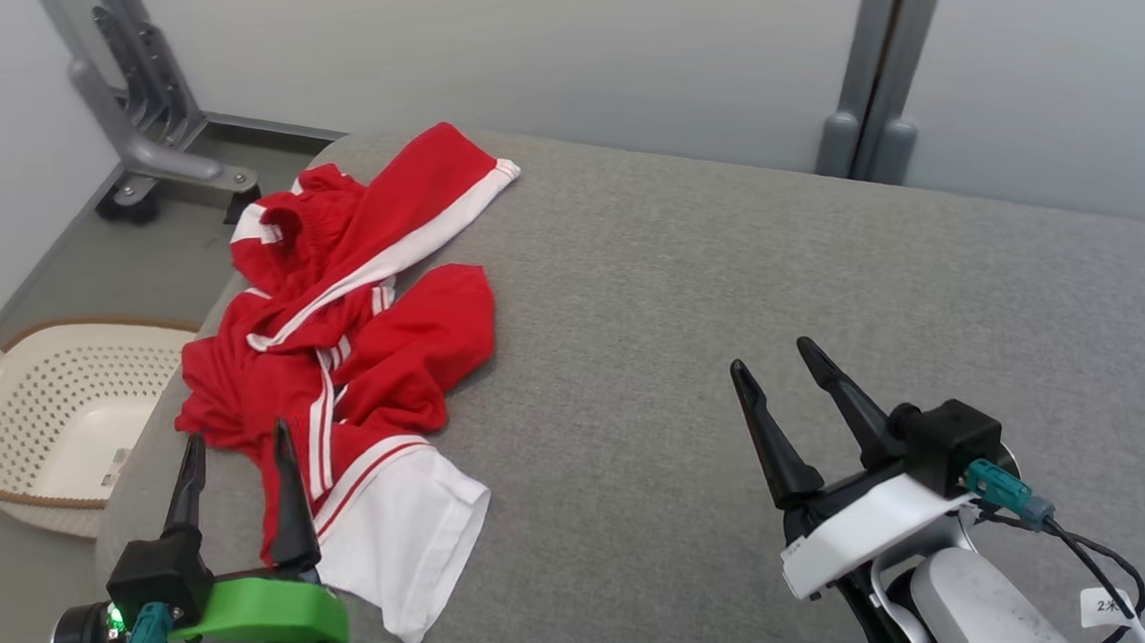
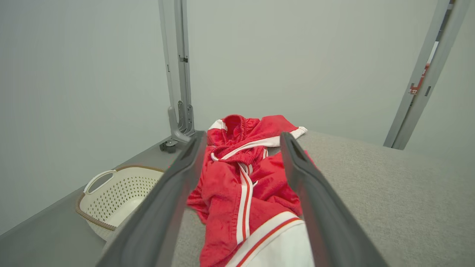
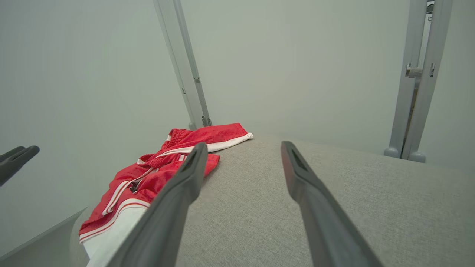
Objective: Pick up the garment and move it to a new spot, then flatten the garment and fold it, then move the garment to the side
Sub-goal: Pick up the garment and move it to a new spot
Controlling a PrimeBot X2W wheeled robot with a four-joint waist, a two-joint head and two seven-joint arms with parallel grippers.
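**Crumpled garment at the table's left edge, both grippers wide and empty**

The garment (image 1: pixel 267 370), red sportswear with white stripes and a white end panel, lies bunched and twisted on the left part of the grey padded table (image 1: pixel 729 282). One red leg with a white band runs toward the far side. The white panel points toward the robot. Its left side sits right at the table's rounded edge, above a pale perforated basket (image 1: pixel 41 414) on the floor.

The left gripper (image 1: pixel 238 433) has its jaws spread wide and holds nothing. Its fingers straddle the near red folds just beside the white panel; whether the tips touch the cloth I cannot tell. The right gripper (image 1: pixel 771 354) is also fully spread and empty, over bare table well apart from the garment.

The first step, the pick-up, appears not yet begun. The main risk is a shallow pinch. If the fingers catch only the top layer, the folds may unroll and the bulk may slide over the nearby edge toward the basket. Going too deep could snag the table's cover along with the garment. A lift by the left gripper alone would probably leave the twisted legs tangled, which would make flattening harder at the new spot.
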